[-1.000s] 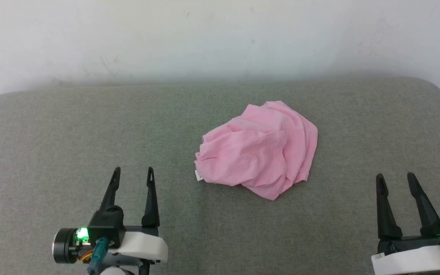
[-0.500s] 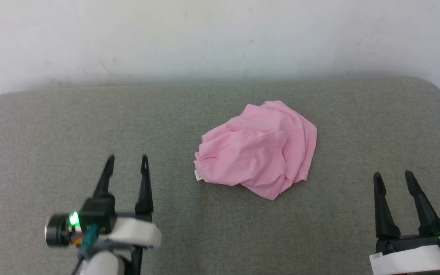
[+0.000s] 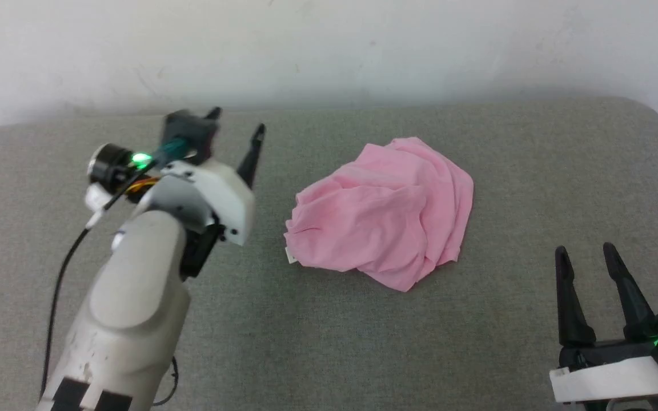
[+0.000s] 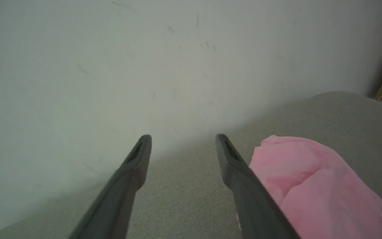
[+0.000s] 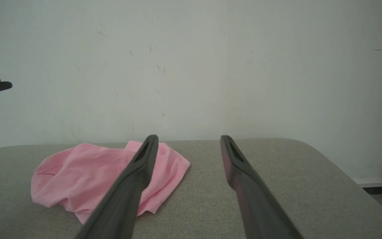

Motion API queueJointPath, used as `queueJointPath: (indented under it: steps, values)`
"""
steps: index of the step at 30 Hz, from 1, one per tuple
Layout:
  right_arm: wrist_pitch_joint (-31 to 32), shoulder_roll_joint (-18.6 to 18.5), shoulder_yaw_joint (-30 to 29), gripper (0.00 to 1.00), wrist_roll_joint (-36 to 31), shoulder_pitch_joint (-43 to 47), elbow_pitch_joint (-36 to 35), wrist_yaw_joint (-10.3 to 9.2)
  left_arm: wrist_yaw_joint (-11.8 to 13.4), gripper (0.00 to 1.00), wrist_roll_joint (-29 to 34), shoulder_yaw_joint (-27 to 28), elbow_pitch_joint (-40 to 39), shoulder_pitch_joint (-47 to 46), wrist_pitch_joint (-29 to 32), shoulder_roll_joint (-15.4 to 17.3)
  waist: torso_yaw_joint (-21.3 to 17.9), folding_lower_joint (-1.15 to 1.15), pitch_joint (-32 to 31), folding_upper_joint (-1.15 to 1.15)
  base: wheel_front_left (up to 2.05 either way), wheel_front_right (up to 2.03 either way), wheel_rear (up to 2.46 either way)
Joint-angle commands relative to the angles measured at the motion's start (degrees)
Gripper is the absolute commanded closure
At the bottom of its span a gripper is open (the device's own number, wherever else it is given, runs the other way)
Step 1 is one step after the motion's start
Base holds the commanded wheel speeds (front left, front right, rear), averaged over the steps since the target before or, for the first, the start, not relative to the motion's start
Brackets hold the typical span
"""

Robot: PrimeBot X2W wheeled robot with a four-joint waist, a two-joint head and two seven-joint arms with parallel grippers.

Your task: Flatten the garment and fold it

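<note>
The garment (image 3: pixel 383 211) is a crumpled light-pink heap in the middle of the grey cushioned surface (image 3: pixel 329 319), with a small white label at its near-left edge. It shows again at the right of the left wrist view (image 4: pixel 313 186) and at the left of the right wrist view (image 5: pixel 95 176). My left gripper (image 3: pixel 236 123) is raised to the left of the heap, open and empty, apart from the cloth. My right gripper (image 3: pixel 586 251) stands open and empty at the lower right, well short of the garment.
A pale wall (image 3: pixel 329 51) runs along the far edge of the surface. The surface's rounded right corner (image 3: pixel 657 123) lies beyond the garment. My left forearm (image 3: pixel 129 297) crosses the near-left part of the surface.
My left arm has lifted and swung forward and right, toward the garment's left side. The right gripper has stayed put. The head camera has shifted slightly.
</note>
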Motion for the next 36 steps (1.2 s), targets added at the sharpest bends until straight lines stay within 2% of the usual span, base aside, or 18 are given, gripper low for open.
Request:
queueJointPath:
  steps: [1, 4, 7, 13, 19, 26, 27, 28, 31, 36]
  values:
    - [-0.27, 0.16, 0.04, 0.0, -0.49, -1.02, -0.28, -0.11, -0.31, 0.0, -1.33, -2.34, 0.9, -1.3, 2.02, 0.38, -0.59, 0.0, 1.0, 0.0, 0.0, 0.0, 0.0]
    - [-0.27, 0.16, 0.32, 0.0, -0.56, -2.05, -0.27, -0.11, -0.36, 0.0, -10.2, -12.73, 3.73, -5.61, 12.25, 2.3, -1.32, 0.0, 2.29, 0.0, 0.0, 0.0, 0.0]
    - [-0.27, 0.16, 0.63, 0.0, -0.48, -3.06, -0.22, -0.11, -0.37, 0.0, -18.98, -21.81, 4.78, -9.41, 21.18, 5.7, -2.27, 0.0, 3.54, 0.0, 0.0, 0.0, 0.0]
    - [-0.27, 0.16, 1.09, 0.0, -0.33, -4.7, -0.13, -0.11, -0.38, 0.0, -28.89, -35.57, 6.1, -15.07, 31.64, 10.57, -4.24, 0.0, 6.2, 0.0, 0.0, 0.0, 0.0]
    - [-0.27, 0.16, 1.47, 0.0, -0.2, -6.74, 0.0, -0.11, -0.39, 0.0, -35.52, -43.89, 9.65, -18.2, 36.81, 11.36, -6.23, 0.0, 9.05, 0.0, 0.0, 0.0, 0.0]
    - [-0.27, 0.16, 1.74, 0.0, 0.24, -7.74, 0.35, -0.11, -0.39, 0.0, -38.7, -52.52, 12.22, -18.06, 35.45, 10.65, -7.43, 0.0, 10.33, 0.0, 0.0, 0.0, 0.0]
    - [-0.27, 0.16, 1.59, 0.0, 0.28, -7.71, 0.41, -0.11, -0.39, 0.34, -38.7, -53.78, 11.85, -18.07, 34.81, 10.84, -7.33, 0.0, 10.2, 0.0, 0.0, 0.0, 0.0]
    - [-0.27, 0.16, 1.33, 0.0, 0.3, -7.55, 0.48, -0.11, -0.39, 1.0, -38.88, -54.73, 11.42, -18.02, 34.29, 11.13, -7.08, 0.0, 9.88, 0.0, 0.0, 0.0, 0.0]
    - [-0.27, 0.16, 0.92, 0.0, 0.07, -6.76, 0.64, -0.11, -0.39, 1.0, -39.17, -56.12, 9.79, -18.74, 31.39, 12.57, -5.95, 0.0, 8.53, 0.0, 0.0, 0.0, 0.0]
    - [-0.27, 0.16, 0.67, 0.0, -0.32, -5.51, 0.62, -0.11, -0.39, 1.0, -40.93, -54.83, 9.74, -19.83, 21.45, 15.06, -3.34, 0.0, 5.65, 0.0, 0.0, 0.0, 0.0]
